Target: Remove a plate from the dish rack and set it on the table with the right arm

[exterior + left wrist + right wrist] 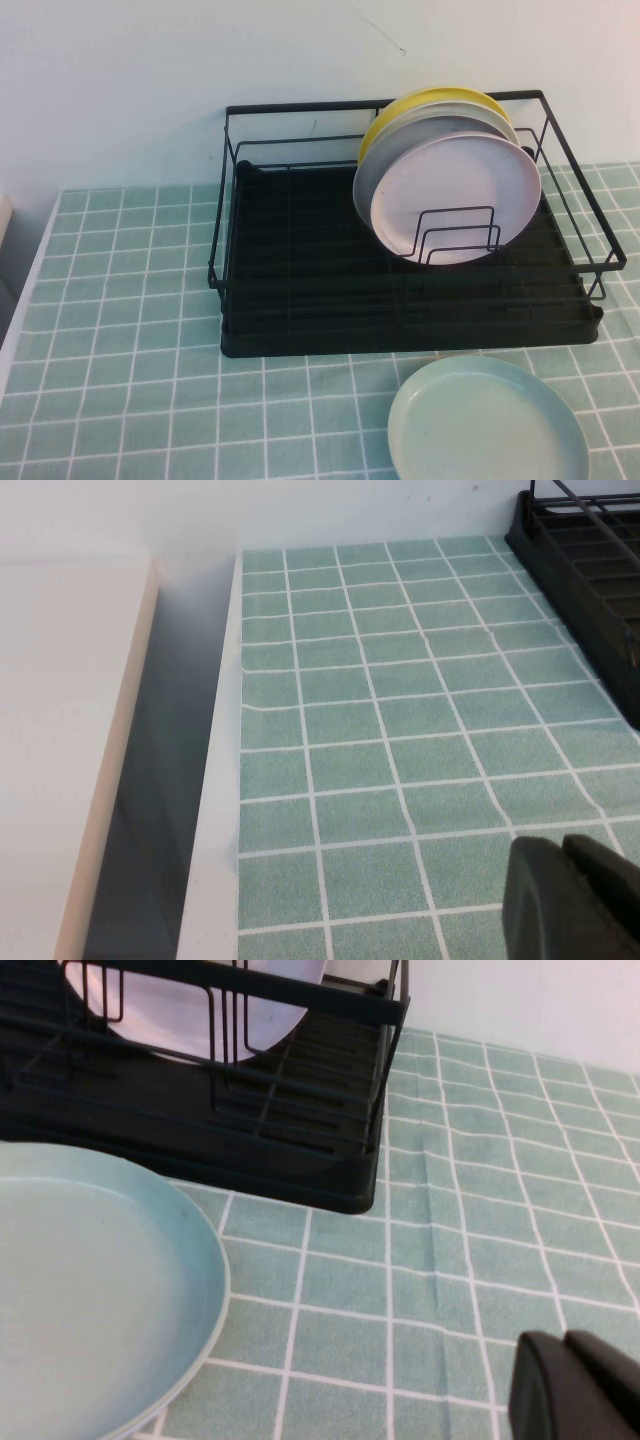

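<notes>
Plate (455, 198) stands in dish rack (300, 320), half-hidden by dividers; left claw (572, 900) and right claw (578, 1385) cropped, grip unreadable.

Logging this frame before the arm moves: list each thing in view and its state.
pink plate: on edge in the rack, front of the stack, behind the wire dividers.
grey plate: on edge behind it.
pale plate: on edge behind the grey one.
yellow plate: on edge, rearmost.
green plate: flat on the table, in front of the rack.
rack: on the table, four plates inside.
table: bears rack and green plate.
left gripper: over bare tiles, left of the rack.
right gripper: raised, beside the green plate.
</notes>
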Motion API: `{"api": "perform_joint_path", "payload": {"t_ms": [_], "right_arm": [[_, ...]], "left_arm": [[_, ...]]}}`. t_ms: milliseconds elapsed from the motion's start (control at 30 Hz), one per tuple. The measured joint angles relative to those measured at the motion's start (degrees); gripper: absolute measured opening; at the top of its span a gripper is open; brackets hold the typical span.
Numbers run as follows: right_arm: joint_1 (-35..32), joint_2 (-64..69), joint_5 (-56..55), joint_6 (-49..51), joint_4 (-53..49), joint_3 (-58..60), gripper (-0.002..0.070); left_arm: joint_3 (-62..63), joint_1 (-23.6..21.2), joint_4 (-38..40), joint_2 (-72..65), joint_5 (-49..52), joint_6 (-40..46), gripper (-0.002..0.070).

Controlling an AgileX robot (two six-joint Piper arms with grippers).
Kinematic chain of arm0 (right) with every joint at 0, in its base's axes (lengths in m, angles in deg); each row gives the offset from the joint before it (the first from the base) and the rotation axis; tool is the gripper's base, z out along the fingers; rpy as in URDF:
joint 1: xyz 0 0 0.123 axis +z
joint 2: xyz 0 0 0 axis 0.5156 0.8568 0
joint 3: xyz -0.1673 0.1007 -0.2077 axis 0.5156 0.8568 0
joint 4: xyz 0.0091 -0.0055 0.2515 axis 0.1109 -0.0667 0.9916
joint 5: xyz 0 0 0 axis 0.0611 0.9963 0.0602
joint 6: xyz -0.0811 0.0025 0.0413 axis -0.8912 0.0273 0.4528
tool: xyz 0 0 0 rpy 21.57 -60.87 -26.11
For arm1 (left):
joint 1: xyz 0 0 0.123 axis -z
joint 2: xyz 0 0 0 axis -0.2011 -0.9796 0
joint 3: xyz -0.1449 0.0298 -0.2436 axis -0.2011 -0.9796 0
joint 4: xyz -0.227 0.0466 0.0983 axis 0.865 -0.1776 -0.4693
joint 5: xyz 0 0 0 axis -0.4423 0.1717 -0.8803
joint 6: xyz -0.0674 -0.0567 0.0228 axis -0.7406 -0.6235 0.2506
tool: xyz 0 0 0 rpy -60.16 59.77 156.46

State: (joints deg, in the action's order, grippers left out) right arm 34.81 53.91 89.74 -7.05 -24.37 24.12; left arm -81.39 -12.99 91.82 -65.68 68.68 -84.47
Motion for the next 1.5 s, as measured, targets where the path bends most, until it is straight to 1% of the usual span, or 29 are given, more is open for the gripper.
{"api": "perform_joint_path", "payload": {"t_ms": [1367, 1500], "right_arm": [[0.0, 0.0, 0.0, 0.0, 0.0, 0.0, -0.0001], [0.0, 0.0, -3.4, 0.0, 0.0, 0.4, -0.0001]], "left_arm": [[0.0, 0.0, 0.0, 0.0, 0.0, -0.1, -0.0003], [0.0, 0.0, 0.0, 0.0, 0.0, -0.1, -0.0003]]}}
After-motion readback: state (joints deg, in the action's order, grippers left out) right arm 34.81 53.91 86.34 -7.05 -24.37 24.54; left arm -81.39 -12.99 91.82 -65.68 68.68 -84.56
